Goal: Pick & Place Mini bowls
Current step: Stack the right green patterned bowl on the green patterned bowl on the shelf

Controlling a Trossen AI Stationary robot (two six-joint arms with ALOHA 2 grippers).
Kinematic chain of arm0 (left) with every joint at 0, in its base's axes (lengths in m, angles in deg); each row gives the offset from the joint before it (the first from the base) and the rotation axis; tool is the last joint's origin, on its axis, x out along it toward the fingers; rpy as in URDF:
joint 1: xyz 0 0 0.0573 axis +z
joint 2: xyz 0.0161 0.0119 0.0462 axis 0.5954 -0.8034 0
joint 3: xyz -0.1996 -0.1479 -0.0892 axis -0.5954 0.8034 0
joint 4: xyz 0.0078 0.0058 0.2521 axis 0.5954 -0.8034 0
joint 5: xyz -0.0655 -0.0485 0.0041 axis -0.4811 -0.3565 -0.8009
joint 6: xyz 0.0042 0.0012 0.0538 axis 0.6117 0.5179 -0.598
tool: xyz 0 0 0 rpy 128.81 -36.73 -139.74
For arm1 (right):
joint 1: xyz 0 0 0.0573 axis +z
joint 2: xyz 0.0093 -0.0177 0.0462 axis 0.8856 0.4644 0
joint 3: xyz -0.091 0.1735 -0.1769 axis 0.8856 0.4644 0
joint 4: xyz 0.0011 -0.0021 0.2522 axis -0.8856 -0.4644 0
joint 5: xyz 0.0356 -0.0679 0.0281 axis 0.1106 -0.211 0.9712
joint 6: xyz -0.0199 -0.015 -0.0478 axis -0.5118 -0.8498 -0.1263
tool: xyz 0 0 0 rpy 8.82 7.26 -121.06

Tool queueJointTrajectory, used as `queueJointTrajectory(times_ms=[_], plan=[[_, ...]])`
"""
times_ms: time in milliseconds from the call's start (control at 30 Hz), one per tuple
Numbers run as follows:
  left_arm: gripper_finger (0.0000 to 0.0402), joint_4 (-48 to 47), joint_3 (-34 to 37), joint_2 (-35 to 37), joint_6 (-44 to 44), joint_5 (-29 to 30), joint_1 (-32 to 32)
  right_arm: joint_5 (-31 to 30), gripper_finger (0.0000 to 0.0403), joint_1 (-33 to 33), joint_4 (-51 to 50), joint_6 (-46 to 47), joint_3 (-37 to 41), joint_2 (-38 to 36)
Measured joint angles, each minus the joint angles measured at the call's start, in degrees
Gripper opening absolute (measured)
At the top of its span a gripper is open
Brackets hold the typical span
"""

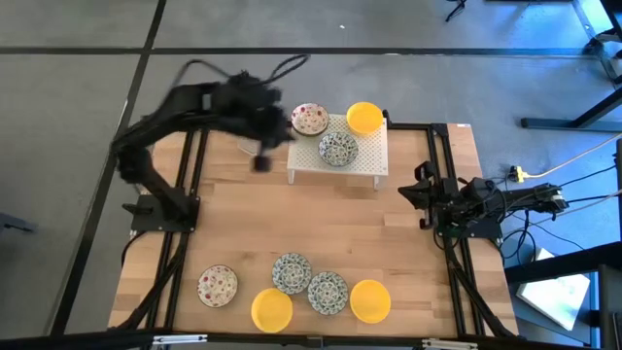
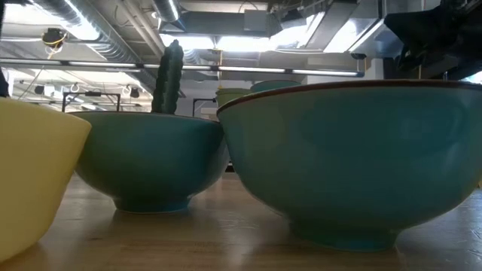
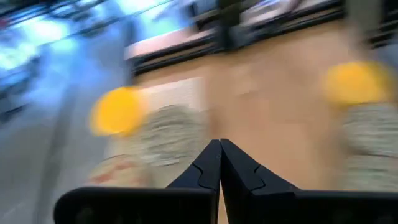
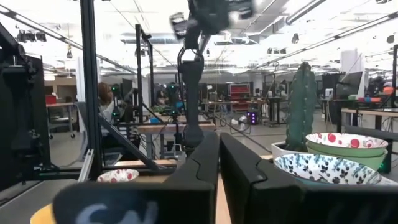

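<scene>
On the white rack (image 1: 338,165) at the far side of the tabletop (image 1: 321,219) we count three mini bowls: a red-speckled bowl (image 1: 309,119) at its left end, a blue-green bowl (image 1: 338,149) in the middle and a yellow bowl (image 1: 364,118) at its right end. Along the near edge five more wait: a red-speckled one (image 1: 217,285), two yellow (image 1: 271,309) (image 1: 370,300) and two blue-green (image 1: 292,272) (image 1: 328,292). We see eight from above, so we judge roughly a third placed and most of the job left. Every bowl sits upright, mouth up; being round, none has a long axis or heading to speak of. Our left gripper (image 3: 219,163) hangs just left of the rack, blurred with motion, its jaws pressed together and holding nothing. Our right gripper (image 4: 219,163) waits at the tabletop's right edge, jaws likewise together and empty. Beside the rack bowls a cactus (image 4: 301,102) stands upright.
</scene>
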Motion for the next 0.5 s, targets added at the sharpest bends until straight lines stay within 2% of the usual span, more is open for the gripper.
queueJointTrajectory(times_ms=[33, 67, 167, 233, 367, 500], plan=[[0.0001, -0.4, 0.6, 1.9, 1.0, -2.2, -1.0, 0.0, 0.0016, 0.0, -0.1, 0.0, 0.0, 0.0], [0.0002, -0.2, 1.7, 4.3, 2.3, -2.1, -2.2, 0.0, 0.0016, 0.0, -0.1, 0.0, 0.0, 0.0], [0.0002, 1.6, 7.9, 12.3, 7.2, 6.0, -5.6, 0.2, 0.0016, 0.0, -0.4, 0.0, 0.0, 0.0], [0.0001, 3.5, 15.3, 18.7, 10.6, 9.5, -7.0, 0.5, 0.0016, 0.0, -0.5, 0.0, 0.0, 0.0], [0.0001, 14.9, 37.0, 33.0, 17.8, 10.9, -7.3, 0.4, 0.0016, 0.0, -0.4, 0.0, 0.0, 0.0], [0.0003, 35.7, 63.6, 47.4, 20.5, 8.2, -8.2, 0.4, 0.0016, 0.0, -0.3, 0.2, 0.0, 0.0]])
